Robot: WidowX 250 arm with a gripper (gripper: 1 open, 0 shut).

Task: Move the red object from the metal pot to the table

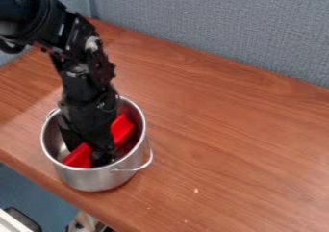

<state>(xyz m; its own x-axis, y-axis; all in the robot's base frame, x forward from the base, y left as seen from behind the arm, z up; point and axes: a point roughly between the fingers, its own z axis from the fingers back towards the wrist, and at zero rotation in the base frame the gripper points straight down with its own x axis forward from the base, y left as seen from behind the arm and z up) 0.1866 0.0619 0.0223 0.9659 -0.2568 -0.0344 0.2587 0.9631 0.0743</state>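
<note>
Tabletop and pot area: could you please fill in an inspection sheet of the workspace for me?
Surface: reddish-brown wood-grain table, slightly glossy, one tiny pale speck
Job's things: red object inside the metal pot, partly hidden by the gripper; pot upright near the table edge
Clutter: nothing seen on the visible tabletop
Gripper: black gripper reaching down into the pot, open
Cables: dark loop beside the arm
Surroundings: grey textured panel behind; partly visible items below the table edge
</note>
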